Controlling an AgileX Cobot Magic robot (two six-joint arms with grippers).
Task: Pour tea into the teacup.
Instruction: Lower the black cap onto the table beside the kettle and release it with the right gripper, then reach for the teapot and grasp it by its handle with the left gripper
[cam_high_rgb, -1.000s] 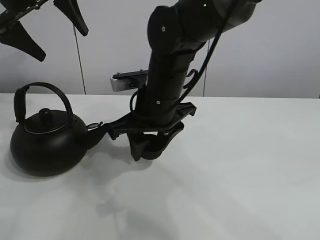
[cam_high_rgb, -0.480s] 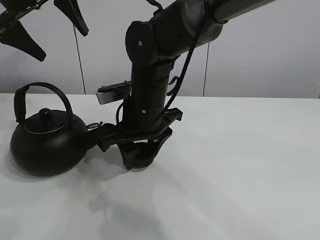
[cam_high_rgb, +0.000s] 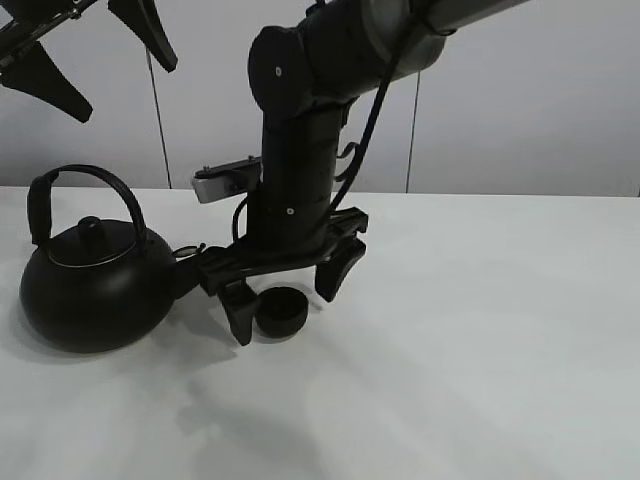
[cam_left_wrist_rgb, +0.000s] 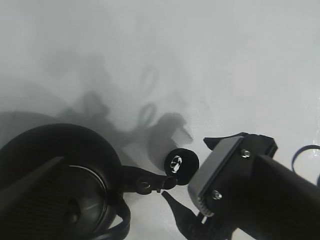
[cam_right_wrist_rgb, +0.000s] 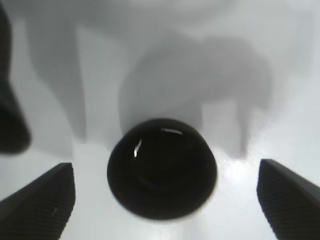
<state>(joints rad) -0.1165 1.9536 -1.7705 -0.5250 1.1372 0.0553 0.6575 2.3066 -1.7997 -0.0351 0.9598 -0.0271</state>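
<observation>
Teacup (cam_right_wrist_rgb: 161, 167) upright, small, light, rigid, likely brittle; pinch across outer wall. Right gripper (cam_high_rgb: 285, 305) spread wide astride it, no contact. Left gripper (cam_high_rgb: 100, 55) spread, raised, empty.

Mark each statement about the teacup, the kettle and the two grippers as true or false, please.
1. The teacup stands upright on the table. True.
2. The right gripper is shut on the teacup. False: it is open, one finger at each side of the cup.
3. The left gripper holds the kettle. False: it hangs open, high above the kettle, which sits on the table.
4. The kettle's lid is on. True.
</observation>
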